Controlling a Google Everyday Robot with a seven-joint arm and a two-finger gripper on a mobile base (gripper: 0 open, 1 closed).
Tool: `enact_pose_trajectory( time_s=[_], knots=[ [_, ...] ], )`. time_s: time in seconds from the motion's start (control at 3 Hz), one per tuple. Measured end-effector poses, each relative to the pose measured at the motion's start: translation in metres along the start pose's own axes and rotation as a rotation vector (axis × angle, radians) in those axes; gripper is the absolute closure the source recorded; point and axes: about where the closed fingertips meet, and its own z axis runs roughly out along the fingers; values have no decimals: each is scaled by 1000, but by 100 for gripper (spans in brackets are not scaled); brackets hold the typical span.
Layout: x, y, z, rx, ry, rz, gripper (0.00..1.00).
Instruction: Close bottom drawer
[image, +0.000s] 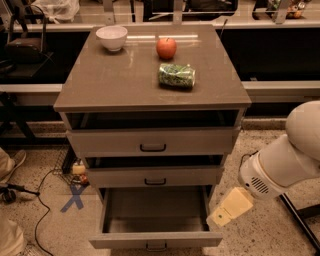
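The bottom drawer (155, 239) of the grey-beige cabinet (150, 80) is pulled far out, with its plain box interior (155, 210) showing and nothing in it. Its short front carries a small dark handle (156, 246) at the frame's lower edge. My arm (285, 160) comes in from the right. Its cream gripper end (229, 209) hangs beside the drawer's right front corner, just above floor level and close to the drawer's side without clearly touching it.
The middle drawer (155, 177) and top drawer (152, 142) stand slightly ajar. On the cabinet top are a white bowl (111, 37), a red apple (166, 48) and a green can (176, 75). A blue tape cross (75, 198) and cables (30, 192) lie on the floor to the left.
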Motion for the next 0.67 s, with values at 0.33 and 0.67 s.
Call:
enact_pose_trajectory(
  time_s=[0.33,0.67],
  knots=[
    [1,0,2,-5,2,2,0],
    [5,-6,17,-28,4,18,0]
  ],
)
